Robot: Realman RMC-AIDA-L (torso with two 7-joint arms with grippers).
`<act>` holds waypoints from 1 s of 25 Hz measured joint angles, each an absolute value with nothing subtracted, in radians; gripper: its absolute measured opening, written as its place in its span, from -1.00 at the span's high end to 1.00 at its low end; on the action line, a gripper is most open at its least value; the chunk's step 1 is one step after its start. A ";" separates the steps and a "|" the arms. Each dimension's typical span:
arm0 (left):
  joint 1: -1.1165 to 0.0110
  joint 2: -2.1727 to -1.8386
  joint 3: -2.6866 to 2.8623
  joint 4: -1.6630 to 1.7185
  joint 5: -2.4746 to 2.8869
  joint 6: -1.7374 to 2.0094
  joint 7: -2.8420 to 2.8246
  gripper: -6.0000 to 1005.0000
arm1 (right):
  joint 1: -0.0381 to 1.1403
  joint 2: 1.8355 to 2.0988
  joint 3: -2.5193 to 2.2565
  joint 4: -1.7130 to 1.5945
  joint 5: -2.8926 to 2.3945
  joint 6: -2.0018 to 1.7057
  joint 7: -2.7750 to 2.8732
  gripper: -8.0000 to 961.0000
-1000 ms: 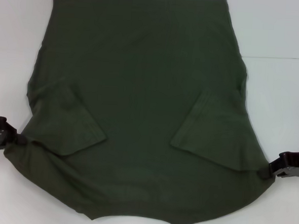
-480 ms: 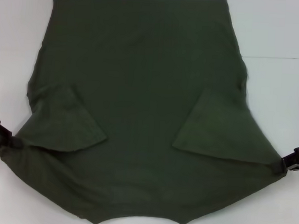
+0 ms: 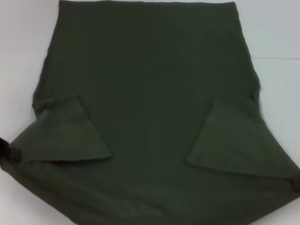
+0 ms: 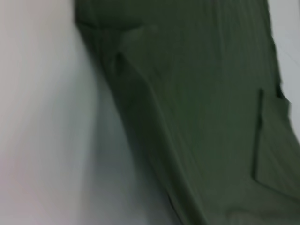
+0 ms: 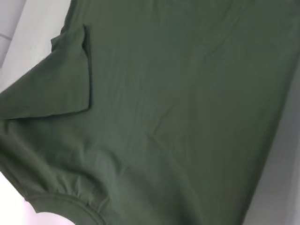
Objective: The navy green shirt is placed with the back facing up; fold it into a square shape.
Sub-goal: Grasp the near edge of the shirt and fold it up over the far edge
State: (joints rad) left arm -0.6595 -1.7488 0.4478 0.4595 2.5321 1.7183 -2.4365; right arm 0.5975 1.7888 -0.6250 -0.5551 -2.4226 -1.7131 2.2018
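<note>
The soft olive shirt (image 3: 146, 92) lies spread over the white table (image 3: 287, 34), sleeves folded inward as triangles. Left gripper (image 3: 10, 153) and right gripper (image 3: 297, 181) seemingly pinch its near corners.

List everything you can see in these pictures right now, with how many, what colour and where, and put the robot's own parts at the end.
navy green shirt: one, dark olive green, spread over most of the table, both short sleeves folded inward onto the body, near corners drawn out to the sides.
table: one, white, under the shirt, bare at both sides and along the far edge.
left gripper: one, black, at the shirt's near left corner, gripping the cloth there.
right gripper: one, black, at the shirt's near right corner, mostly cut off by the head view's edge, gripping the cloth there.
</note>
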 joint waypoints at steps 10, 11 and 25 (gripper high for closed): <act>-0.651 -1.724 0.353 0.511 2.531 1.874 -2.424 0.73 | 0.584 1.768 -0.534 -0.566 -2.419 -1.774 2.158 0.95; -0.662 -1.719 0.327 0.510 2.531 1.859 -2.427 0.73 | 0.596 1.765 -0.504 -0.568 -2.419 -1.770 2.162 0.95; -0.809 -1.753 0.196 0.442 2.394 1.335 -2.455 0.71 | 0.788 1.783 -0.388 -0.545 -2.336 -1.366 2.250 0.95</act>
State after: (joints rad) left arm -0.8089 -1.7532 0.1965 0.4418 2.3937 1.3346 -2.4553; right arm 0.7879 1.7833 -0.3880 -0.5446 -2.3357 -1.3660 2.2501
